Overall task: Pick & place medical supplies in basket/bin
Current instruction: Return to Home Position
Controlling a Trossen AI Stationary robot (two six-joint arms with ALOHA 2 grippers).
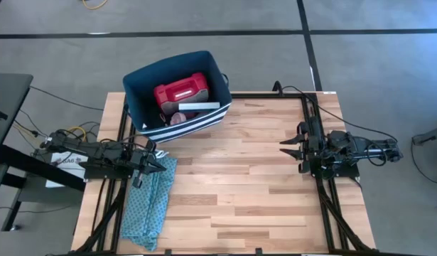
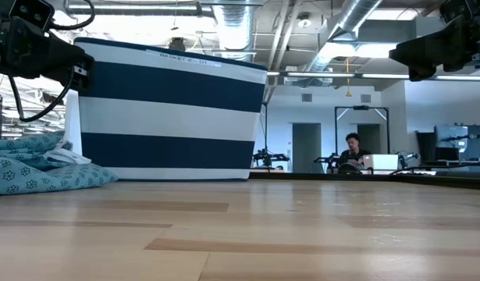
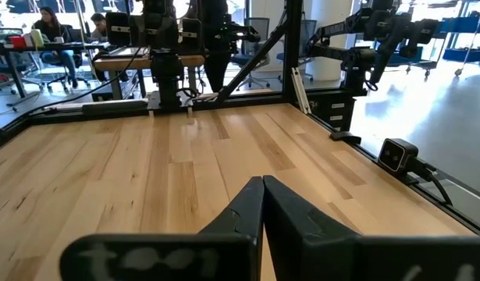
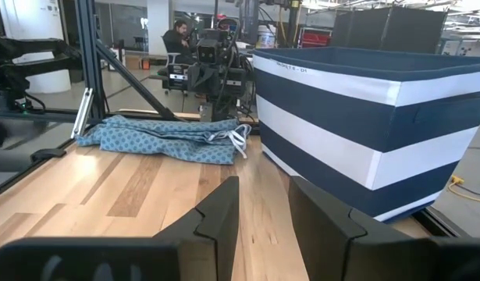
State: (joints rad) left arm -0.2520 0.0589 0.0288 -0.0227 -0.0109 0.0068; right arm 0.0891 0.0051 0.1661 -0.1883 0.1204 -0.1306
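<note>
A light wooden table (image 1: 246,192) is filling the scene, with an open workshop lying behind it. The left gripper (image 1: 155,165) is hovering at the table's left edge with its fingers pressed together, just over one end of the teal cloth (image 1: 150,206). The right gripper (image 1: 289,147) is resting at the right edge, fingers parted and holding nothing. The navy striped bin (image 1: 192,126) is standing at the far left corner, apart from both, and the red first-aid case (image 1: 181,91) is lying inside it beside a white strip (image 1: 198,106)

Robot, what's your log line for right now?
left tool shut, by cloth | right tool open, right edge of table | red case in bin
</note>
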